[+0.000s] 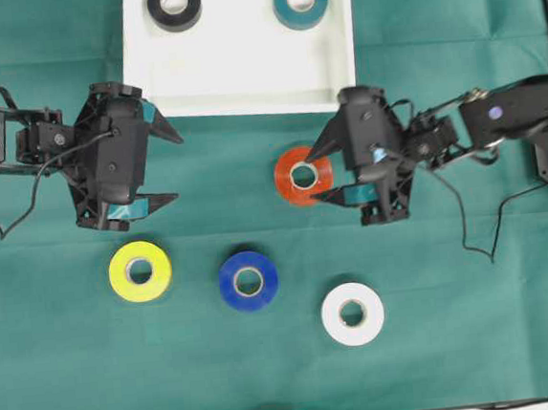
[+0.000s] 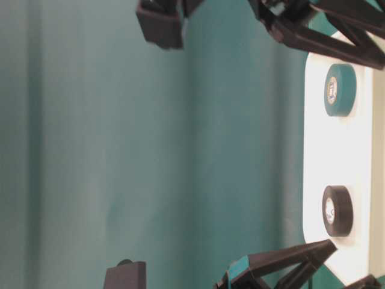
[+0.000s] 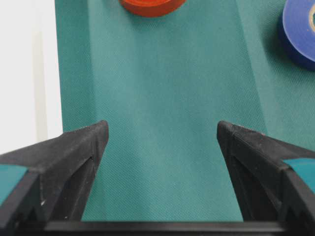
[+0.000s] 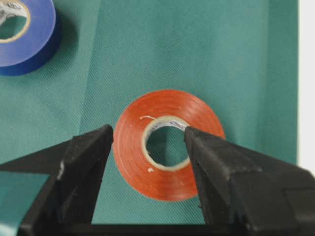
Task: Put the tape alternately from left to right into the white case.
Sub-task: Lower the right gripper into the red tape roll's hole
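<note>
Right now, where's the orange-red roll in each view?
Overhead: orange-red roll at centre, below the white case, at the right gripper.
Table-level: not in it.
Left wrist: top edge.
Right wrist: centre, between the open fingers.
Shared landmark: blue roll, in all three.

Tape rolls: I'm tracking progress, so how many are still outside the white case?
4. The orange-red roll lies between the right pincer's open jaws; yellow, blue and white lie nearer the table's front edge. None seems hidden.

White case top rim cropped overhead, orange roll and blue roll cropped in left wrist view.
</note>
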{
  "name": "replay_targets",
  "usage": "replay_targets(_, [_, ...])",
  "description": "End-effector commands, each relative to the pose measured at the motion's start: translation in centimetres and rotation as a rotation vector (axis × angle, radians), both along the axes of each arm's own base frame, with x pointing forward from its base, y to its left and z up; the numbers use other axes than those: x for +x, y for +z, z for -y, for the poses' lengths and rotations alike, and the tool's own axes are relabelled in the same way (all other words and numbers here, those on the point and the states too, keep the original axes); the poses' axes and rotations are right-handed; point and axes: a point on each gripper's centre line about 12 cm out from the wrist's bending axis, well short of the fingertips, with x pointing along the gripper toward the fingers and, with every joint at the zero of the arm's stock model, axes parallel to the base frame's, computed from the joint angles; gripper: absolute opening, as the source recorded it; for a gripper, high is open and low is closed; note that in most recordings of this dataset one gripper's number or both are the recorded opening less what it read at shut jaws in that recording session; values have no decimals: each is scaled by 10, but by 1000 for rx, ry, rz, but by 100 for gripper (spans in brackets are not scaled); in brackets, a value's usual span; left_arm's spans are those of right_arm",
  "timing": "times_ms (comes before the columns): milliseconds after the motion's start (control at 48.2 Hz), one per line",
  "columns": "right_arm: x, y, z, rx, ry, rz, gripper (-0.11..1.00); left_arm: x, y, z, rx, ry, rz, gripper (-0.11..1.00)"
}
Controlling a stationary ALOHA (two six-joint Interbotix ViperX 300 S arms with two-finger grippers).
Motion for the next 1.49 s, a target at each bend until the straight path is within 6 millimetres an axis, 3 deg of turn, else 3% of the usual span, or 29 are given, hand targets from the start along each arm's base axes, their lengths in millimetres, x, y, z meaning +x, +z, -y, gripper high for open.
replay_targets(0, [10, 5, -5, 0, 6, 5, 67, -2, 5, 1, -3, -1, 21, 70])
replay_targets(332, [19, -19, -4, -7, -52, -133, 67, -2, 5, 1, -4, 0, 21, 70])
replay_targets(663, [27, -30, -7, -6, -54, -163, 67, -2, 5, 1, -3, -1, 21, 70])
replay_targets(1016, [29, -21, -22, 6, -30, -142, 68, -1, 6, 1, -4, 0, 23, 70])
replay_targets(1472, [26, -27, -19, 4, -68, -195, 73, -2, 5, 1, -4, 0, 20, 70])
